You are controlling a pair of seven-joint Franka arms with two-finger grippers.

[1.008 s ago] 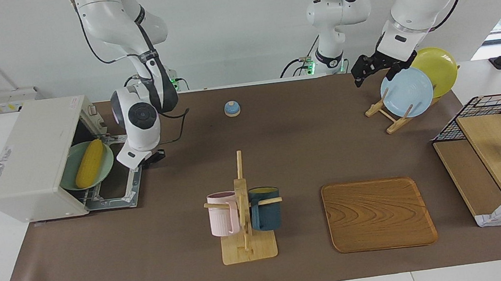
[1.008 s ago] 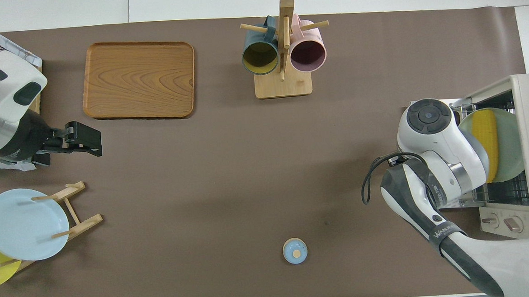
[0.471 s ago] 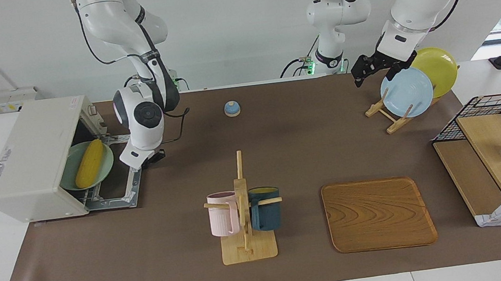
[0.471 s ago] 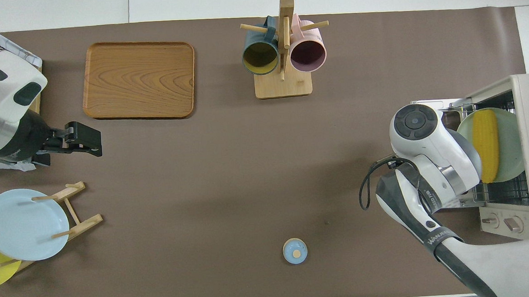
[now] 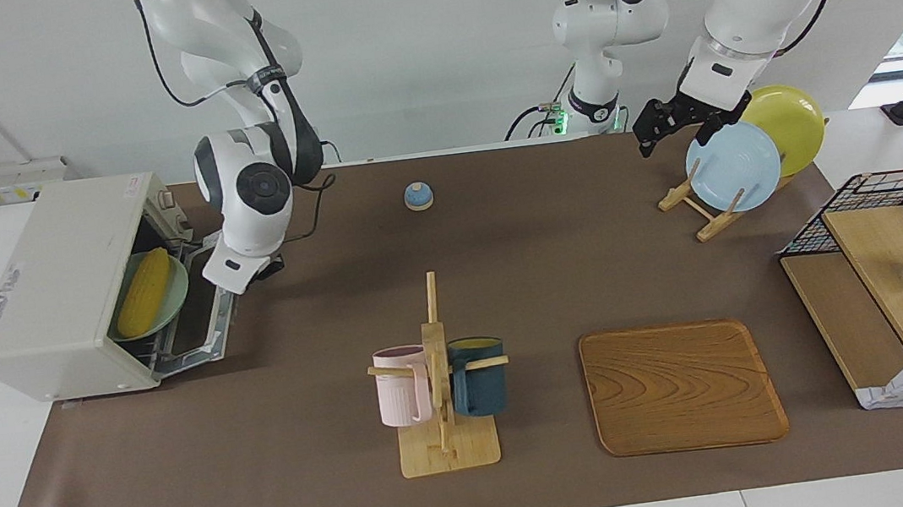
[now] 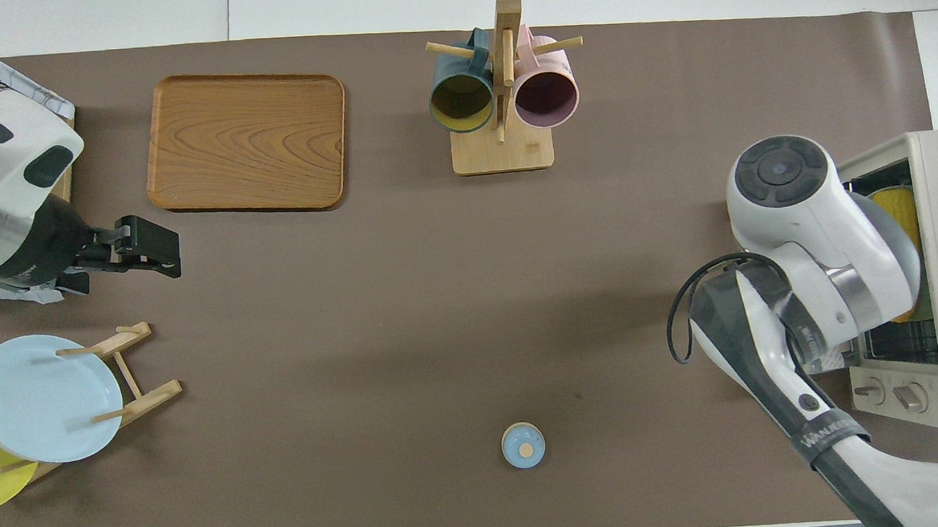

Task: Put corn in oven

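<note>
We've got the brown table mat [image 5: 506,281] under everything, and the off-white toaster oven [image 5: 55,282] sits at the right arm's end of it, its door [image 5: 200,320] partly raised, tilted up off the mat. Inside on the wire rack there's a green plate [image 5: 171,295] with the corn [image 5: 143,292] lying on it, so the corn's in the oven. The right gripper [image 5: 248,274] is right at the door's upper edge, fingers together; we can't tell if it's touching the door or handle. The left gripper [image 5: 662,123] hangs over the mat beside the plate rack [image 5: 698,213] with its light blue plate [image 5: 732,166] and yellow plate [image 5: 790,126], fingers apart and holding nothing. Then there's the wooden tray [image 5: 682,387], the mug stand [image 5: 442,408] with a pink mug [image 5: 401,395] and dark blue mug [image 5: 479,382], and a little blue bell [image 5: 418,196] near the robots.
</note>
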